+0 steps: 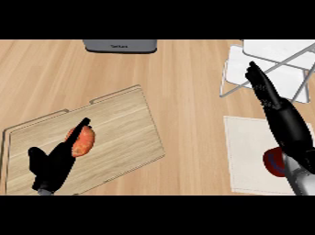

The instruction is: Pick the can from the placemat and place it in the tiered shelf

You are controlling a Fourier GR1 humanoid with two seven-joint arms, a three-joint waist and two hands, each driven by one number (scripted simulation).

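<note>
Right hand point(276, 108) at right, fingers straight and empty, tips at tiered shelf point(272, 55); can point(274, 163) on placemat point(246, 142) lower right; left hand point(53, 161) lower left, fingers straight beside sweet potato point(84, 140).

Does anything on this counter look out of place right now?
Yes: the right hand reaches to the tiered shelf with straight fingers, holding nothing, while the can sits on the placemat, half hidden under that forearm.

Bright, even, diffuse light, counter point(187, 82) evenly lit, shadows faint and soft
</note>
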